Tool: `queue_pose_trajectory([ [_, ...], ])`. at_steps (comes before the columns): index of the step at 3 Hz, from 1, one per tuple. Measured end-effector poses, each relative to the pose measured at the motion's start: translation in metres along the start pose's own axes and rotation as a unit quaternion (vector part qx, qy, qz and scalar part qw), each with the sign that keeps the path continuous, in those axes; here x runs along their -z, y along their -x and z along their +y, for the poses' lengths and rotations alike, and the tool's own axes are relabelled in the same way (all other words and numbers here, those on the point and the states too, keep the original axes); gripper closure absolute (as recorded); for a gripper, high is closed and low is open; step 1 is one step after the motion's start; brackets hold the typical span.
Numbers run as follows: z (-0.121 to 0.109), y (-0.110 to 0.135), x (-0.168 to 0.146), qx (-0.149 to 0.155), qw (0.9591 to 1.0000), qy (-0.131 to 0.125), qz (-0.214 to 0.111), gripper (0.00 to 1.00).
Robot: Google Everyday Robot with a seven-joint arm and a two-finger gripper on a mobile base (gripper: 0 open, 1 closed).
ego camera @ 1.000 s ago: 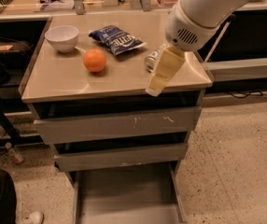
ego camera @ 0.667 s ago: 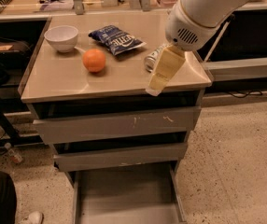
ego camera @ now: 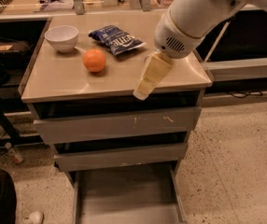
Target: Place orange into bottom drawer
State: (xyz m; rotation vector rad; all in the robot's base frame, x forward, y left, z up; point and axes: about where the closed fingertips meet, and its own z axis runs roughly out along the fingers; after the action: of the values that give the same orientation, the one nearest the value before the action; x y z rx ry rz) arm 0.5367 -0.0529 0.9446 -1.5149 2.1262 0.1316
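Observation:
The orange [ego camera: 94, 60] lies on the tan top of the drawer cabinet [ego camera: 54, 80], left of centre and just in front of a white bowl. My gripper [ego camera: 141, 93] hangs at the end of the white arm over the cabinet top's front edge, to the right of the orange and apart from it, holding nothing that I can see. The bottom drawer [ego camera: 124, 197] is pulled out at floor level below, with its flat grey floor showing and nothing in it.
A white bowl [ego camera: 61, 37] and a blue chip bag [ego camera: 116, 39] sit at the back of the cabinet top. The upper drawer front [ego camera: 119, 123] with white scratches and the middle drawer front [ego camera: 122, 156] stick out slightly. A speckled floor lies to the right.
My gripper has moved a little to the left, toward the orange. The orange, bowl, bag and drawers have not moved.

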Motion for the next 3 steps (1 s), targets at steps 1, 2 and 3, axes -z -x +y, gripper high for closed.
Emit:
queue_pose_trajectory([
  [1,0.004,0.036,-0.033,0.009,0.9991,0.023,-0.034,0.0],
  [2,0.007,0.096,-0.099,0.025,0.9955,0.065,-0.064,0.0],
  [3,0.009,0.098,-0.102,0.026,0.9953,0.067,-0.064,0.0],
])
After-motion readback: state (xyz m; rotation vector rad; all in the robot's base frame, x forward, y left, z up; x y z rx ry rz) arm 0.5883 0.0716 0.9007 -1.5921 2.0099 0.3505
